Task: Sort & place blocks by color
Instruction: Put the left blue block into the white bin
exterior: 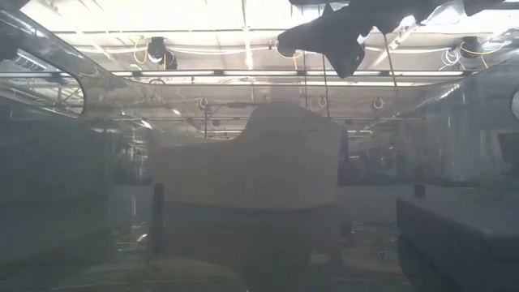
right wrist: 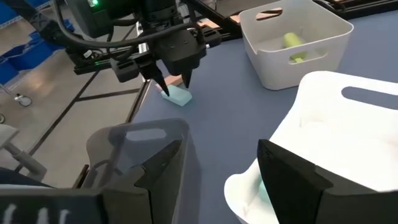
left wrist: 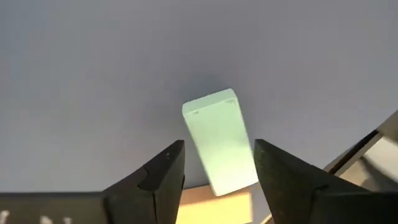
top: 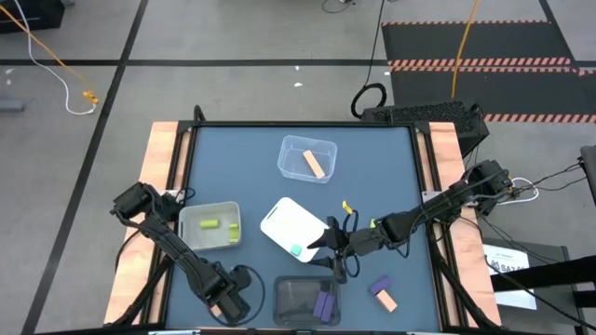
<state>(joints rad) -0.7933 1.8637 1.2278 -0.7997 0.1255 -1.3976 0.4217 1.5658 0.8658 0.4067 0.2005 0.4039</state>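
A mint-teal block (left wrist: 217, 143) lies flat on the blue table near its front left edge. My left gripper (left wrist: 217, 165) points down over it, open, with one finger on each side and a gap at both; the right wrist view shows the same gripper (right wrist: 174, 81) and block (right wrist: 177, 95). In the high view my left gripper (top: 228, 305) hides this block. My right gripper (right wrist: 221, 174) stands open at the near corner of a tilted white bin (top: 293, 221) that holds another teal block (top: 296, 248). My left gripper touches nothing. My right gripper has its open fingers (right wrist: 292, 174) at the white bin's near rim (right wrist: 245, 190), coming in nearly level from the table's right. I cannot tell whether they touch the rim.
A clear bin (top: 307, 158) at the far middle holds a salmon block. A pale bin (top: 209, 225) on the left holds yellow-green blocks. A dark bin (top: 303, 300) at the front holds two purple blocks. A purple and an orange block (top: 380, 290) lie loose at the front right.
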